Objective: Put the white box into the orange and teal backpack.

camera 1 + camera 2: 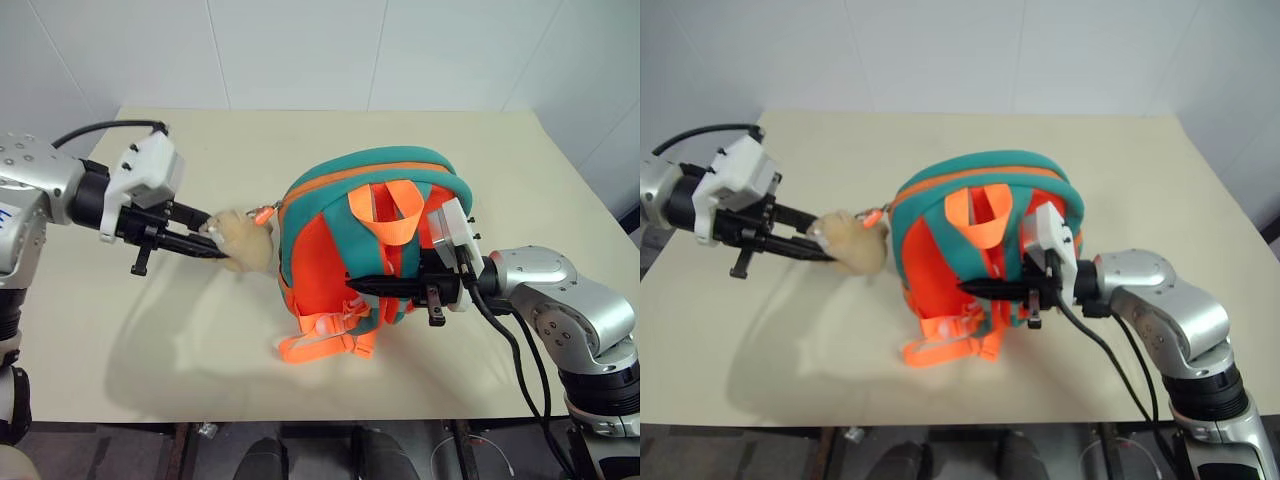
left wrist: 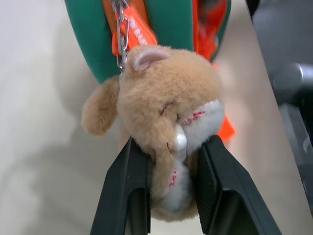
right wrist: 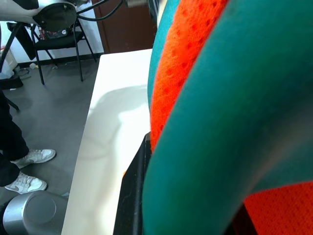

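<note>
- Orange and teal backpack (image 1: 330, 215), centre of frame: teal outer shell and padded edges; an orange band along the zip line; bright orange back panel, carry loop and straps. Orange fabric shows a fine perforated mesh pattern in the right wrist view.
- Plush animal charm (image 2: 168, 107): tan fur, white muzzle and belly, pinkish inner ear, red stitched marks on the face, one pearl-white bead. Hangs on a silver chain with an orange tag.
- Left pincer (image 1: 205, 243), left of frame: black fingers, white housing, silver arm.
- Right pincer (image 1: 355, 285), right of centre: black fingers, white block, silver-grey arm, black cables.
- Tabletop (image 1: 150, 340): plain pale cream, unpatterned.
- Wall, upper frame: white panels.
</note>
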Controlling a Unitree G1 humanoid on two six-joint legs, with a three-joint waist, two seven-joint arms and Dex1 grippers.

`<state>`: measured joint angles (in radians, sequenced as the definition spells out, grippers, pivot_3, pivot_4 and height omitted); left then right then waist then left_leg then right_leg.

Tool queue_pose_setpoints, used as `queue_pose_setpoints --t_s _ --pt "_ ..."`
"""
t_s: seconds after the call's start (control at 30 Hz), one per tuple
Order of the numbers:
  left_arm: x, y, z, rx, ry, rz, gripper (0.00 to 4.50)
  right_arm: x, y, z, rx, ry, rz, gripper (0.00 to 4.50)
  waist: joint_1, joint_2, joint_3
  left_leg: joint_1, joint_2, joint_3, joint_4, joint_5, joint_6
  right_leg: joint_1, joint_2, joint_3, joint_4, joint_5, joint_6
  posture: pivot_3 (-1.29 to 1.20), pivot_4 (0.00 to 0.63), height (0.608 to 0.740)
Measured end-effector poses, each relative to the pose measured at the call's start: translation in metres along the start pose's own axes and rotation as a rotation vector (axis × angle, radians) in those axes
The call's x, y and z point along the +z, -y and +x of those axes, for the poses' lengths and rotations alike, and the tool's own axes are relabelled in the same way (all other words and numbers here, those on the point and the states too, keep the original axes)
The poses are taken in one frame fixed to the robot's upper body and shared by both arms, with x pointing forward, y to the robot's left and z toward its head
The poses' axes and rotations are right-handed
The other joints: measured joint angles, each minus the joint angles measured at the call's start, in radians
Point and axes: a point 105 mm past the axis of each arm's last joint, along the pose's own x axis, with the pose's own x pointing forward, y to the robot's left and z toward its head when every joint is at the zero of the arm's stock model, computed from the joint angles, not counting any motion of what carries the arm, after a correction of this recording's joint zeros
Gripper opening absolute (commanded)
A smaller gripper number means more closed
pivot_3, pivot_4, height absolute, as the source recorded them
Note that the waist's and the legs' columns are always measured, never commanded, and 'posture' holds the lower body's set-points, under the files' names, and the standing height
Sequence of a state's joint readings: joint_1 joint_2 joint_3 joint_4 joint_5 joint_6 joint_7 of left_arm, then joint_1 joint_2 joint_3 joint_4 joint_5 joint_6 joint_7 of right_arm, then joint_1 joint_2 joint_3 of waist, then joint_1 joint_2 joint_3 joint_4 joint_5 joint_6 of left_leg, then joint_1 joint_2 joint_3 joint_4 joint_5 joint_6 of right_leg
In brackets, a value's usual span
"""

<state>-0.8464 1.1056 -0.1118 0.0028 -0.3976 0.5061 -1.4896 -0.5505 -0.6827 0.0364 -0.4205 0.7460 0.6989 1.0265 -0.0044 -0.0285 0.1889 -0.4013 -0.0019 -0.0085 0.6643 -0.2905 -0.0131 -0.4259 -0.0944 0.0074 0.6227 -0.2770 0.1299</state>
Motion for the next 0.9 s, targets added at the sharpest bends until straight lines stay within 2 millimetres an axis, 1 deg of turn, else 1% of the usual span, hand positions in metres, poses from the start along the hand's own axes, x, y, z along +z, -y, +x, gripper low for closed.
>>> queue_pose_setpoints --t_s 0.17,0.33,0.5,0.7,0.9 --pt "-0.011 -0.002 0.002 -0.008 -0.047 0.004 0.8 0.0 0.0 0.0 0.0 0.0 0.001 0.51 0.0 0.0 0.0 0.0 0.0 0.0 0.0 0.0 0.0 0.0 0.0 0.0 0.0 0.0 0.0 0.0 0.15 0.74" --pt "-0.024 -0.003 0.013 -0.044 -0.088 0.012 0.8 -0.001 -0.001 0.0 -0.001 0.0 0.004 0.51 0.0 0.0 0.0 0.0 0.0 0.0 0.0 0.0 0.0 0.0 0.0 0.0 0.0 0.0 0.0 0.0 0.15 0.74" --pt "-0.034 0.0 0.03 -0.108 -0.123 0.035 0.8 -0.002 -0.001 0.001 0.002 0.003 0.006 0.51 0.001 0.0 0.0 0.0 0.0 0.0 0.0 0.0 0.0 0.0 0.0 0.0 0.0 0.0 0.0 0.0 0.15 0.74" --pt "-0.043 0.007 0.053 -0.21 -0.153 0.04 0.8 -0.002 -0.001 0.001 0.003 0.006 0.008 0.51 0.001 0.0 0.0 0.0 0.0 0.0 0.0 0.0 0.0 0.0 0.0 0.0 0.0 0.0 0.0 0.0 0.15 0.74" --pt "-0.055 0.01 0.067 -0.259 -0.184 0.026 0.8 -0.002 -0.001 0.003 -0.001 0.014 0.013 0.51 0.001 0.0 0.0 0.0 0.0 0.0 0.0 0.0 0.0 0.0 0.0 0.0 0.001 0.0 0.0 0.0 0.15 0.74"
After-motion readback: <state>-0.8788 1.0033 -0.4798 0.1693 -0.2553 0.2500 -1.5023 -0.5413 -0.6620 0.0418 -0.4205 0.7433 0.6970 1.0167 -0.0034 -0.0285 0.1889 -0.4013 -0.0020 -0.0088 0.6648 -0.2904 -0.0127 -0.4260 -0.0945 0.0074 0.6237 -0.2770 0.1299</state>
